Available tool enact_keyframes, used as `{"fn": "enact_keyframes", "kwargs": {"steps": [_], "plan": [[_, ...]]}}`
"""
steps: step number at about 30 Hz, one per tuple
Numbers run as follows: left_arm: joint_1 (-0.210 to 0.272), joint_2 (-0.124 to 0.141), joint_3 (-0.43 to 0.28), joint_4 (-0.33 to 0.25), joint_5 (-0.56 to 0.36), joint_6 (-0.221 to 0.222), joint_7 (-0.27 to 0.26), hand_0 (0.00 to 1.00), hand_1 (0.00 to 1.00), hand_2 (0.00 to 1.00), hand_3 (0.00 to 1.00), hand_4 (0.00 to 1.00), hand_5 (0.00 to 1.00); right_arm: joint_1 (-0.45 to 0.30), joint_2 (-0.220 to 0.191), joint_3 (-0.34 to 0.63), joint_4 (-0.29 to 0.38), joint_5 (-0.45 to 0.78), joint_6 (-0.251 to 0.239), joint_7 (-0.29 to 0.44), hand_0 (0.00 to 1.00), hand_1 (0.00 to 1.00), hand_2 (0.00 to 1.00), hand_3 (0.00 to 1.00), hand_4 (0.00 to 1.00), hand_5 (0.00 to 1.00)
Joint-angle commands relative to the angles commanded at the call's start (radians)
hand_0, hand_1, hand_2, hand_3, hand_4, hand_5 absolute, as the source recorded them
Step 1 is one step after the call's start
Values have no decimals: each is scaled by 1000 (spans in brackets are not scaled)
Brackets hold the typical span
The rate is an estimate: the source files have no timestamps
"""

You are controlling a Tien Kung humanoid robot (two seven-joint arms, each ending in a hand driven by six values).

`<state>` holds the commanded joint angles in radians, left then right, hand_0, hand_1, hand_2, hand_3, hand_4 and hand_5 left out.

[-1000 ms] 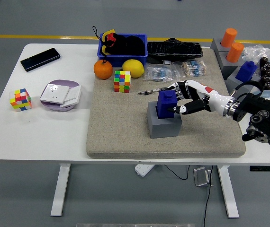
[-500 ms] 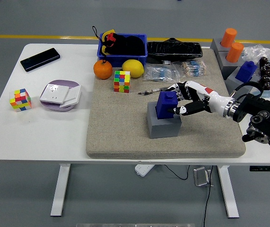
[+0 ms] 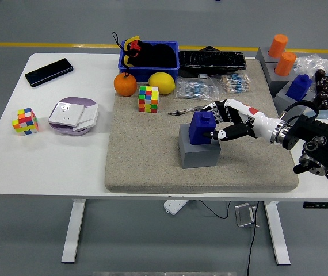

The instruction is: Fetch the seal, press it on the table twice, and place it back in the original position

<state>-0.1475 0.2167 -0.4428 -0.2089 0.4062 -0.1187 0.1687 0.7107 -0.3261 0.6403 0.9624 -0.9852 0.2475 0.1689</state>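
Your right hand [image 3: 226,121] has its fingers wrapped around the blue seal [image 3: 201,127]; the grip looks snug, though the far fingers are hard to see. The seal sits on its grey block [image 3: 198,150], in the middle of the grey mat [image 3: 147,155] on the white worktop [image 3: 43,161]. A colourful cube [image 3: 148,99] stands farther back.

Right arm [image 3: 319,146] cut off at right edge; plastic bag [image 3: 325,72] too (contents unclear); left arm out of frame.

Matt coarse cloth mat [image 3: 147,155], smooth white table [image 3: 49,155], glossy phone [image 3: 49,72]
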Motion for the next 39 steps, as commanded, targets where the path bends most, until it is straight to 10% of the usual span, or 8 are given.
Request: {"fn": "enact_keyframes", "kwargs": {"steps": [39], "plan": [[-4, 1, -3, -1, 0, 0, -1, 722, 696, 684, 759, 696, 293, 42, -29, -21, 29, -31, 7, -5, 651, 520, 496, 531, 765, 2]]}}
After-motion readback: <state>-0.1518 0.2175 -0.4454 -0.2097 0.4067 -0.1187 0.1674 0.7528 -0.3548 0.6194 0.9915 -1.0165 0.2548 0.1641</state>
